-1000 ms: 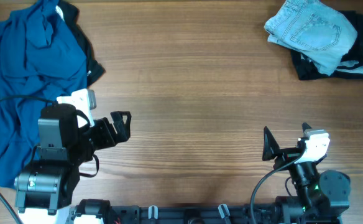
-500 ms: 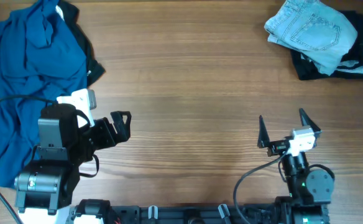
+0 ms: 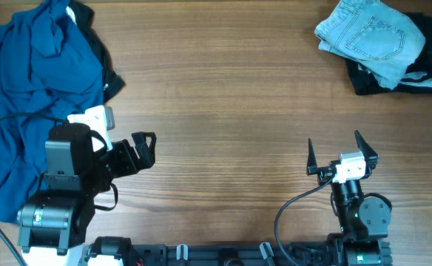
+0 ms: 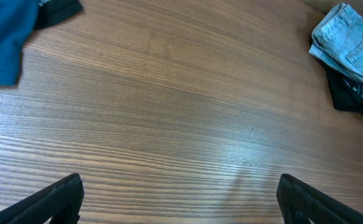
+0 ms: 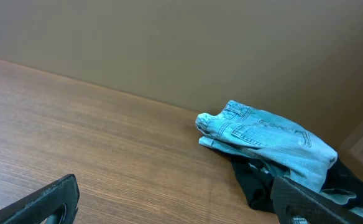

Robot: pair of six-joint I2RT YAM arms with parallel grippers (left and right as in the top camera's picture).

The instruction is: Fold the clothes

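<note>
From overhead, we see a loose heap of blue clothes [image 3: 38, 89] at the far left of the bench [image 3: 223, 96], with a black cloth [image 3: 103, 70] showing along its right edge. At the far right corner lie folded jeans [image 3: 370, 35] on top of a black garment [image 3: 397, 80]. The wood between these 2 piles is bare. The left hand [image 3: 148, 148] sits just right of the blue heap, apart from it, holding nothing. The right hand [image 3: 334, 144] sits near the front edge, well apart from the jeans, its 2 fingers spread wide and empty.

In the left wrist view, we see the left hand [image 4: 181, 205] opened wide, 1 of its fingers [image 4: 54, 198] in each lower corner and only bare wood between them. A corner of the blue clothes [image 4: 1, 37] and the black cloth [image 4: 58, 11] shows at upper left; the jeans [image 4: 349, 40] and black garment [image 4: 349, 93] lie at upper right.

In the right wrist view, we see the right hand [image 5: 181, 205] wide apart too, gripping nothing. Ahead and to the right, the jeans [image 5: 262, 137] rest on the black garment [image 5: 256, 183], with a plain wall [image 5: 169, 43] behind.
</note>
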